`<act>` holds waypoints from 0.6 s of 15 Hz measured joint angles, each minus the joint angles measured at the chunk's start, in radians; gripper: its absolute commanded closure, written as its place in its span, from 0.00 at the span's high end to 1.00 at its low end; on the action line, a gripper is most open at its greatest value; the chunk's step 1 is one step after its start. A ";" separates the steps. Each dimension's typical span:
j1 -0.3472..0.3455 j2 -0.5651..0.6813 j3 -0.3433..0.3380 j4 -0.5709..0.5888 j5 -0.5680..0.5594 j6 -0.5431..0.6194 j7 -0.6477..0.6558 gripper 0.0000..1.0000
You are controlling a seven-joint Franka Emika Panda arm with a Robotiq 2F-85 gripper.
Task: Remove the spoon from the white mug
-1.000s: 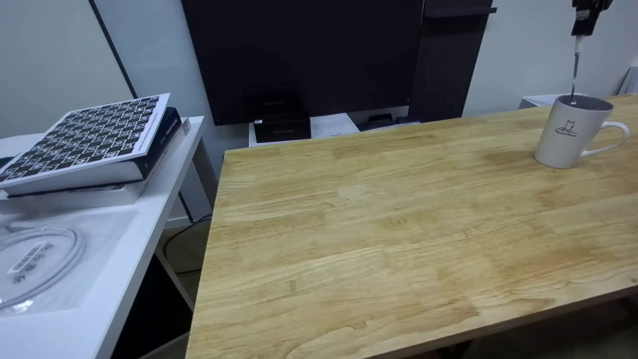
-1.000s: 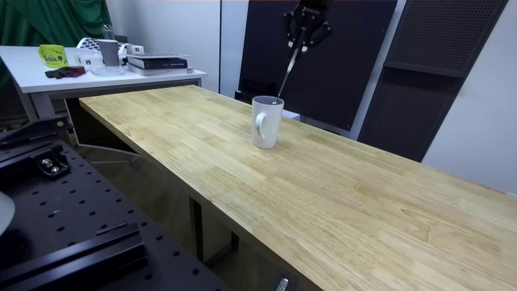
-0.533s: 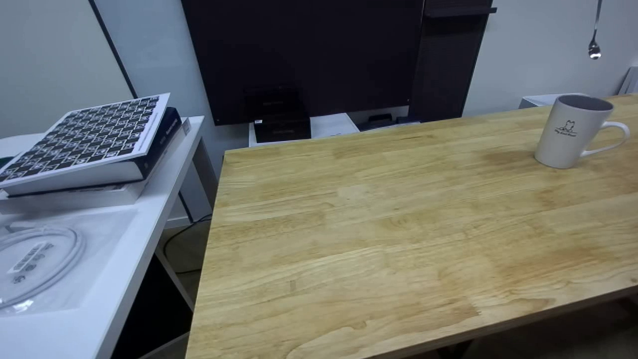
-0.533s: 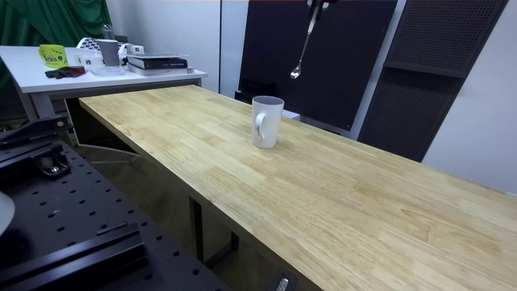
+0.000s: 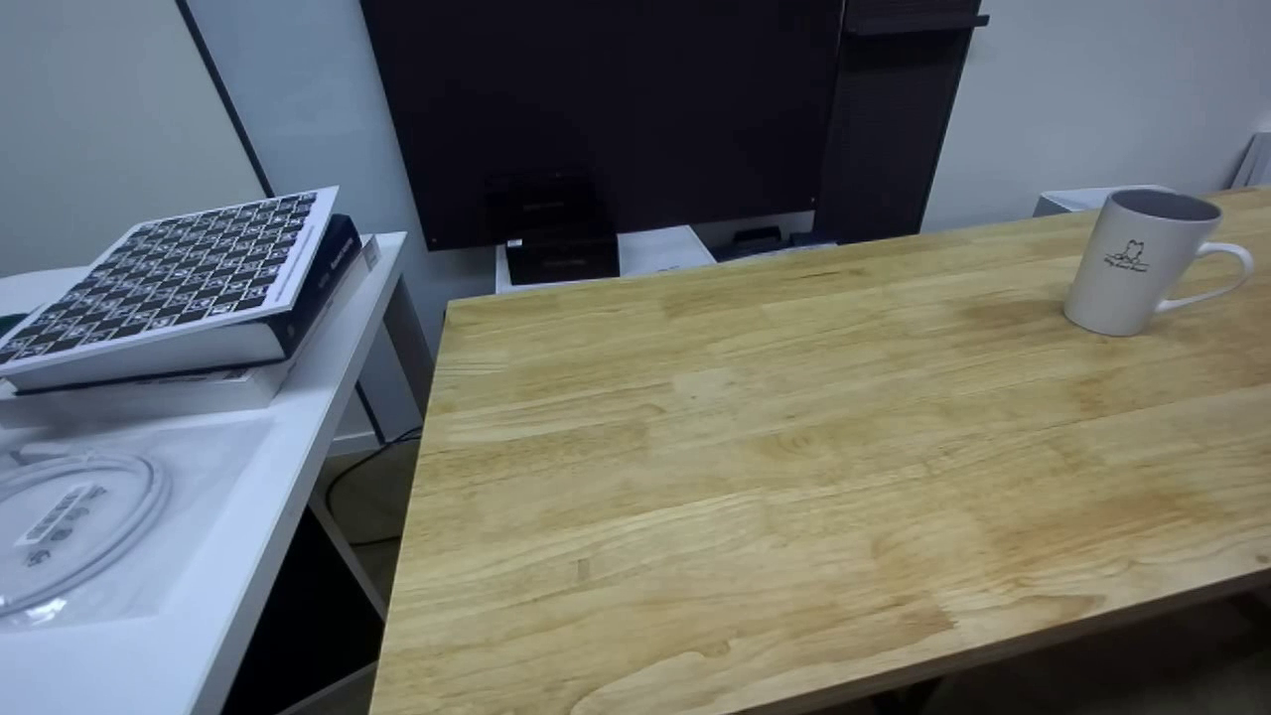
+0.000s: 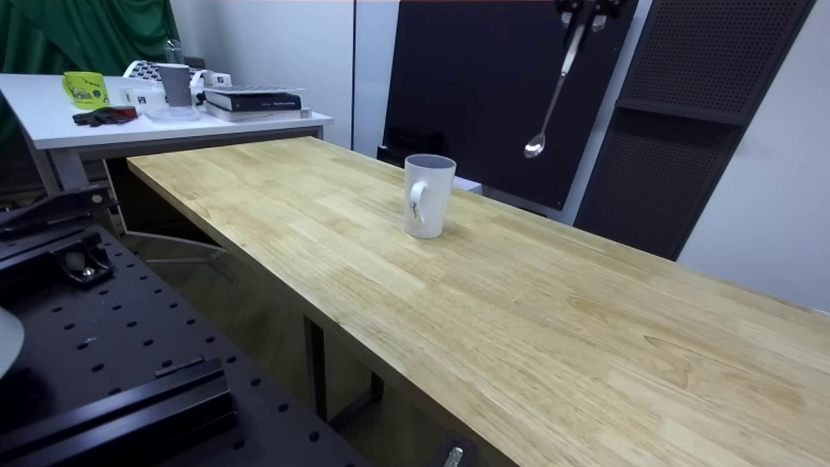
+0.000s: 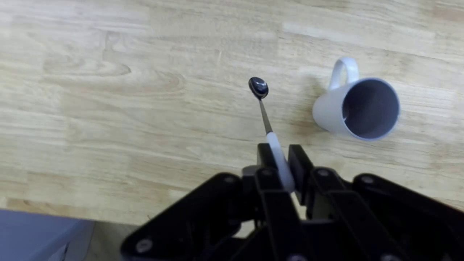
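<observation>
Spoon [image 7: 273, 140] is out of the white mug [image 6: 430, 201], hanging tilted in the air over the bench [image 6: 551, 305], apart from the mug. Pincer [image 7: 281, 156] pinches it by the white handle. Removal looks done; only a set-down seems left, and the task doesn't spell that out. Mug stands upright. Spoon looks slim and straight: white handle, thin silvery shaft, small oval bowl [image 6: 534, 146] lowest, shiny in an exterior view, darker in the wrist view.
</observation>
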 measured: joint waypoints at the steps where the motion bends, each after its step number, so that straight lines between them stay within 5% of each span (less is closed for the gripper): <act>1: -0.016 0.017 -0.010 -0.006 0.001 -0.012 0.001 0.04; 9: -0.105 0.169 -0.033 -0.072 0.055 -0.064 0.029 0.04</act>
